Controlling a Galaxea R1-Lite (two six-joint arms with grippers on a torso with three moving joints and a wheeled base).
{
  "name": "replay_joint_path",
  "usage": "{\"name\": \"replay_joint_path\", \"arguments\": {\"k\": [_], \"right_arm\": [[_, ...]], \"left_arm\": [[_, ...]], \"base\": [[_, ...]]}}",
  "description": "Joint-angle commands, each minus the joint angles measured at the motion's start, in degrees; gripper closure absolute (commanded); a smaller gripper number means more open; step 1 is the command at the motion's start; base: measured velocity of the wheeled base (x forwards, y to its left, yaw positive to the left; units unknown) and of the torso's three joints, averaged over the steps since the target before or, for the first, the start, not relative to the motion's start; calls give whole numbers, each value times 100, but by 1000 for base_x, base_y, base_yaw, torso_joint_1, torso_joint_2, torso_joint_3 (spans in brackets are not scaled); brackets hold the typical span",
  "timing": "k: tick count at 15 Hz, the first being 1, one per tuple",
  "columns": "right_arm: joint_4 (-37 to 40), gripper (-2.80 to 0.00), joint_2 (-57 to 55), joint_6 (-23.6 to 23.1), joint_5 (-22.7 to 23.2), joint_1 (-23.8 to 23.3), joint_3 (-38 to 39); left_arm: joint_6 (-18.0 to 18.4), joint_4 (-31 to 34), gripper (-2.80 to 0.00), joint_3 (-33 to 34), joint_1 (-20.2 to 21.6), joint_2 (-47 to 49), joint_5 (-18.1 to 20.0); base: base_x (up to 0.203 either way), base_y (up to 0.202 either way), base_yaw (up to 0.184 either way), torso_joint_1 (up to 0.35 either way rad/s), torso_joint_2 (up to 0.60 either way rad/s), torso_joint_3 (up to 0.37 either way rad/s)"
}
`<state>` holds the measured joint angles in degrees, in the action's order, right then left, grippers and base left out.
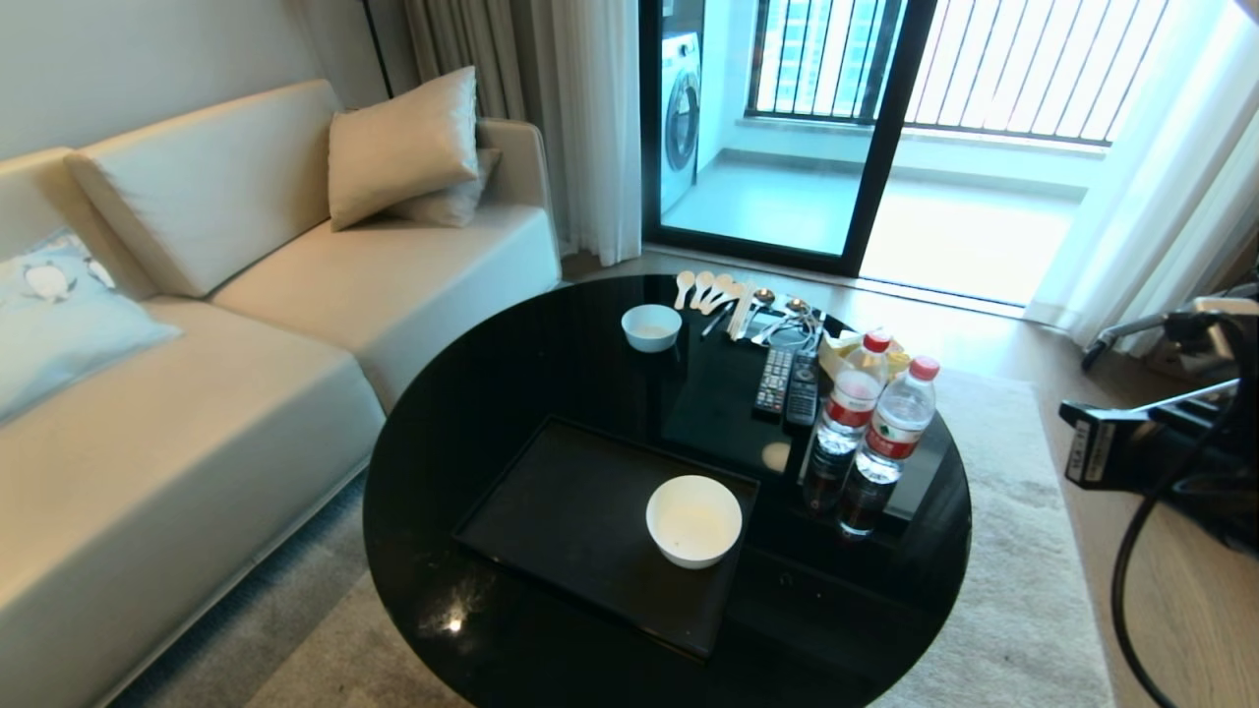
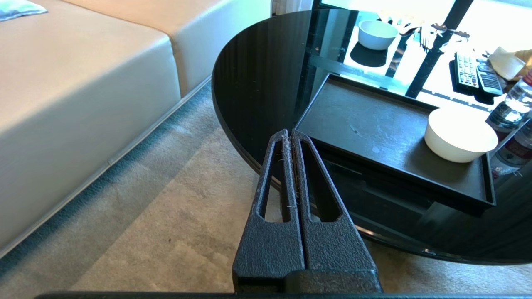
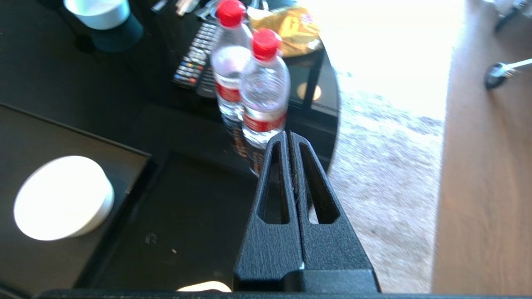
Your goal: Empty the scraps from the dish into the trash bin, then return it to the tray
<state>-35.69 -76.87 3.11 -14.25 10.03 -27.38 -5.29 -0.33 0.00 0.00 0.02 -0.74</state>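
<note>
**Mia:** Dish (image 1: 693, 520) first. Where is it?

**Ben:** It stands upright on the tray (image 1: 551, 511), near the tray's right edge. It is a white, round, deep bowl. It looks bare inside.

**Mia:** And where is the tray?

**Ben:** It lies on the round black worktop (image 1: 472, 393), on the near side.

**Mia:** Is the right end effector (image 3: 289, 135) holding the dish?

**Ben:** No. Its two fingers are pressed together with nothing between them. It hangs off the right side of the worktop, apart from the dish. The water bottles (image 3: 253, 79) are just past its tip.

**Mia:** What about the left end effector (image 2: 289, 133)?

**Ben:** It is clenched too, and it holds nothing. It hangs over the carpet (image 2: 166, 216) by the near left edge of the worktop.

**Mia:** What else is on the worktop?

**Ben:** A smaller white bowl (image 1: 651, 326) sits at the far side. Some spoons (image 1: 703, 288) lie behind it. Two remote controls (image 1: 787, 383) lie side by side, and two water bottles with red caps stand next to them, touching. A yellow packet (image 3: 293, 29) sits behind the bottles.

**Mia:** And beside the worktop?

**Ben:** A pale sofa (image 1: 197, 393) with cushions (image 1: 403, 147) is on the left.
</note>
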Motion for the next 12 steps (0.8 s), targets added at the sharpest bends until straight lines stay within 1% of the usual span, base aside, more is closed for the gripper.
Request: {"name": "replay_joint_path", "arguments": {"k": [1,4,7,9,10,12], "right_arm": [[-35,0,790,-38,-17,-231,515],[-9,0,1710,-193,-30,-386,1204],[130,0,3058,-469,-15,-427,1995],[317,0,3716,-568,12,-423,2513],[452,0,4021,-585,99,-411,2633],[1078,0,4706,-610,478,-421,2702]], "left_arm": [[-7,-2,0,0,0,-2,-5],[-7,-2,0,0,0,-2,-5],[-7,-2,0,0,0,-2,-5],[-7,-2,0,0,0,-2,-5],[-7,-2,0,0,0,-2,-5],[-7,-2,0,0,0,-2,-5]], "base": [[0,0,0,0,0,0],[0,0,0,0,0,0],[0,0,0,0,0,0],[0,0,0,0,0,0],[0,0,0,0,0,0],[0,0,0,0,0,0]]}}
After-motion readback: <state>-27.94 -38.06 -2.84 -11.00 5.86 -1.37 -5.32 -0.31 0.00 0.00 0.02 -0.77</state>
